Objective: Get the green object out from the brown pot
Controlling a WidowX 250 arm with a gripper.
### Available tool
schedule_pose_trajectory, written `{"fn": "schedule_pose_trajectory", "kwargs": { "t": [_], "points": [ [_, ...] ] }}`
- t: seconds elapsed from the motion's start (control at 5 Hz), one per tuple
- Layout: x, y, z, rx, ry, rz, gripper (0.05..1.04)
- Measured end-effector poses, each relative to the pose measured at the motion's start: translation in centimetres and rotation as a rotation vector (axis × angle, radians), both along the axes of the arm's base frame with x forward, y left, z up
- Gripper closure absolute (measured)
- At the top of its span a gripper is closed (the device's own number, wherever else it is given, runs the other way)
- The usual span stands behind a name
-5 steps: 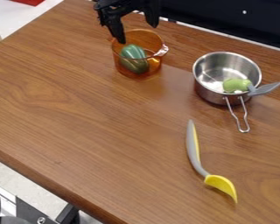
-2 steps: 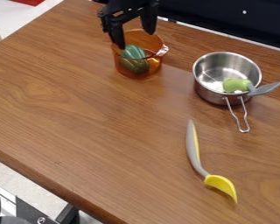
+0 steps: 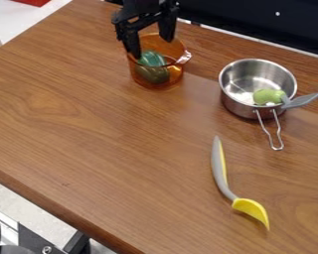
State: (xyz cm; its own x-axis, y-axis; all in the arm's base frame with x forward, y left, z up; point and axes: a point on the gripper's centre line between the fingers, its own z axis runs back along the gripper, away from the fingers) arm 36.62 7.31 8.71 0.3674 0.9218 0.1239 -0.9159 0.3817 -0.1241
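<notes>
Wooden table (image 3: 89, 144); claw (image 3: 151, 47) spread at mouth of brown pot (image 3: 176, 74). Advise: centre over green object (image 3: 152, 69), descend clear of rim, squeeze evenly.

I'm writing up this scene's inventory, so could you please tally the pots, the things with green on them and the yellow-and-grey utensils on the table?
Pots: 2, the brown pot and the steel pot
Things with green: 2, the green object and the green-and-grey item
Yellow-and-grey utensil: 1
Total: 5
</notes>
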Motion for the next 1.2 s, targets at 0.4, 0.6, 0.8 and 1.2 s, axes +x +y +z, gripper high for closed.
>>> {"fn": "schedule_pose_trajectory", "kwargs": {
  "t": [0.4, 0.6, 0.8, 1.2],
  "points": [
    [0.0, 0.3, -0.4, 0.021, 0.011, 0.020, 0.085],
    [0.3, 0.4, -1.0, 0.031, 0.022, 0.033, 0.085],
    [0.3, 0.3, -1.5, 0.045, 0.037, 0.034, 0.085],
    [0.6, 0.4, -1.8, 0.072, 0.043, 0.051, 0.085]
  ]
}}
